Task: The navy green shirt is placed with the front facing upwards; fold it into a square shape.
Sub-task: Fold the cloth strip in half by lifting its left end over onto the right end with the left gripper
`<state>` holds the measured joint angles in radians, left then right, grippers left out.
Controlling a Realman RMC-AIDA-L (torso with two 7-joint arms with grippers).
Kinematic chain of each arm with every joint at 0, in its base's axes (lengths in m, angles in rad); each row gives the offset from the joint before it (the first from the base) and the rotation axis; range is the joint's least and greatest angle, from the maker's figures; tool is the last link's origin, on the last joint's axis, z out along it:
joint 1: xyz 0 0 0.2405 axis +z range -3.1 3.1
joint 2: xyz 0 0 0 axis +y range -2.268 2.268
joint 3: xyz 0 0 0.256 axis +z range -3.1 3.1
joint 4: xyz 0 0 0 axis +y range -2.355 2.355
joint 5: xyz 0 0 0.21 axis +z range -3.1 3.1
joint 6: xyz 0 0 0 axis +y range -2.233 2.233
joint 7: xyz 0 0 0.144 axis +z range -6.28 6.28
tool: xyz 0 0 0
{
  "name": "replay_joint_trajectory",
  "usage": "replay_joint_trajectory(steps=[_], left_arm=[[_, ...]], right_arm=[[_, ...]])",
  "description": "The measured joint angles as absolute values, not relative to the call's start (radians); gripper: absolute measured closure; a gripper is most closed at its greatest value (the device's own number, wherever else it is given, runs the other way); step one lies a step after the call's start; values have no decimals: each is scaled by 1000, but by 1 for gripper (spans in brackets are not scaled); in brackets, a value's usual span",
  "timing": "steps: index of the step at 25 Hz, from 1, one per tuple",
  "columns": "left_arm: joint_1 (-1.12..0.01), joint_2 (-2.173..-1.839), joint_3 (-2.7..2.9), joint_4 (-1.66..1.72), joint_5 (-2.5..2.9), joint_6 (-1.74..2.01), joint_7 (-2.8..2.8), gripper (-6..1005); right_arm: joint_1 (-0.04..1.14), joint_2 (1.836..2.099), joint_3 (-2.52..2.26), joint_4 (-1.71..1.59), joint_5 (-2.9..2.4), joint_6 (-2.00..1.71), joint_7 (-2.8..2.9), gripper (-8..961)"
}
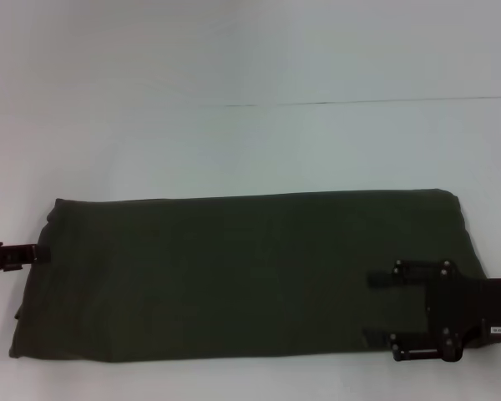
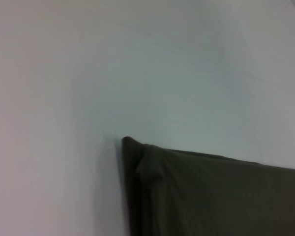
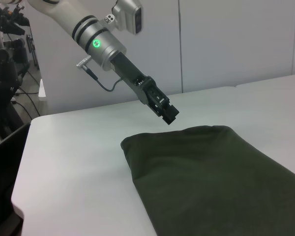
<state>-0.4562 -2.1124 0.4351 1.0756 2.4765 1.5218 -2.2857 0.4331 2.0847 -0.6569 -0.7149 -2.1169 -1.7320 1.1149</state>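
Observation:
The navy green shirt [image 1: 234, 276] lies on the white table [image 1: 234, 142] folded into a long flat band running left to right, with no lettering showing. My right gripper [image 1: 371, 309] hangs open over the band's right end, its two fingers spread across the cloth with nothing between them. At the band's left end is my left gripper [image 1: 32, 252], partly open and pointing at the edge. The right wrist view shows it [image 3: 171, 117] hovering just above the shirt's end [image 3: 211, 182], holding nothing. The left wrist view shows only a folded corner of the shirt [image 2: 211, 196].
A thin seam [image 1: 359, 102] crosses the tabletop behind the shirt. Past the table's left end stand dark equipment and cables [image 3: 5, 73]. The table's edge [image 3: 19, 201] lies close to that end of the shirt.

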Motion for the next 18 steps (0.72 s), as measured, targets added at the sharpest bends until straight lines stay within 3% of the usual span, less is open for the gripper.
replay_joint_trajectory(steps=[4,15,18], left_arm=[[-451,-2112,434,1072,2484,1498,-2308,386],[-467,-2106,441,1022,2535,1457,-2307,110],[-472,-2104,458,1009,2539,1439,-2304,110]], right_arm=[[439,2088,-665,-710,-2117,-1721,1115,163],[456,2092,-672,-688,-2117,-1688,1123,170],[463,2092,-675,-677,-2117,-1682,1124,169]])
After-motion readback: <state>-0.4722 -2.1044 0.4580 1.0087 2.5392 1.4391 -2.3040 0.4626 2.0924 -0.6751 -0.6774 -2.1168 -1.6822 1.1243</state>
